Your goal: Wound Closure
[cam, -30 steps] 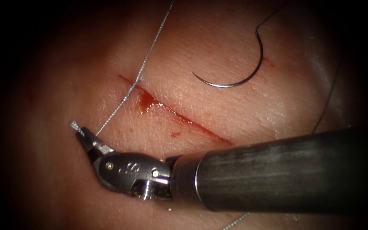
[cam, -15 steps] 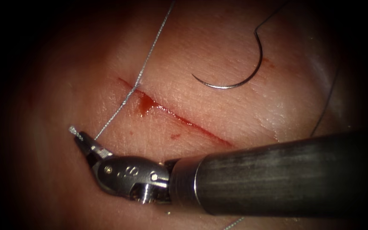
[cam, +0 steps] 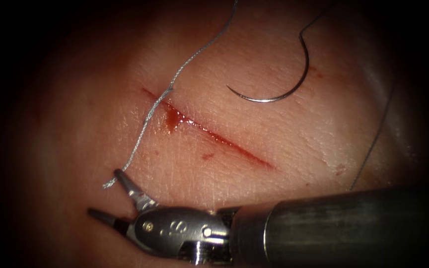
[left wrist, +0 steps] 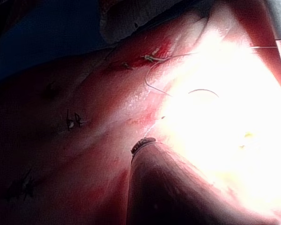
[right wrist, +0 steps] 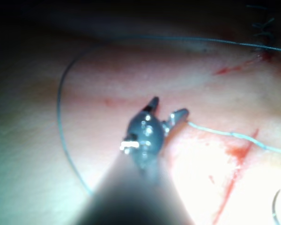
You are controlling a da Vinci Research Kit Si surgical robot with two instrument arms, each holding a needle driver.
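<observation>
- While its jaws stand wide and empty, the right tool sits beside the thread's loose end.
- The needle lies free on the tissue, right of the cut, well apart.

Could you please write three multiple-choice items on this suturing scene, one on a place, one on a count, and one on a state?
1. Where does the needle lie?
A. On the tissue right of the cut, free of both tools
B. In the right claw
C. Buried in the cut

2. How many tools show in the endoscope view?
A. One
B. Two
C. Three

3. How stands the right claw?
A. Shut on the needle
B. Shut on the thread
C. Open, holding nothing

Answers:
1 A: the whole curve rests on the surface, with no tool near it.
2 A: a single shaft enters from the picture's right.
3 C: its jaws are spread, and the frayed end of the thread lies loose beside the upper one.
</observation>
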